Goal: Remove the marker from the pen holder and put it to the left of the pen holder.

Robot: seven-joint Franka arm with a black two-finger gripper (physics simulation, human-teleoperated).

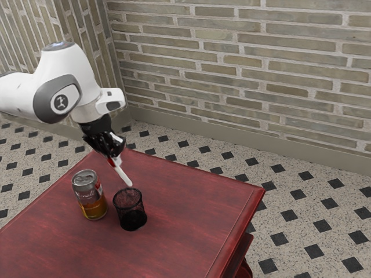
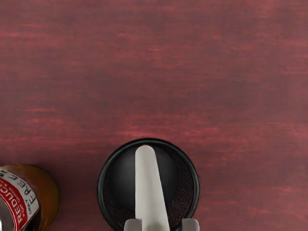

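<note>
Room, one, indoor; home, office or lab, I cannot tell which. Walls (image 1: 232,58): tan-grey brick, pale mortar, meeting in a corner; plain baseboard (image 1: 249,138) below. Worktop (image 1: 191,202), before me: red, streaked like wood grain. Floor (image 1: 301,231), past the worktop's edges: pale, speckled, dark diamond insets (image 1: 330,202).

My claw (image 1: 117,160) holds the white marker (image 1: 123,176) slanted above the black pen holder (image 1: 130,208); a can (image 1: 89,195) stands near it on the tabletop (image 1: 185,214).

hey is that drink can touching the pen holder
Apart: the wrist view shows a strip of red table between the can and the pen holder.
</note>
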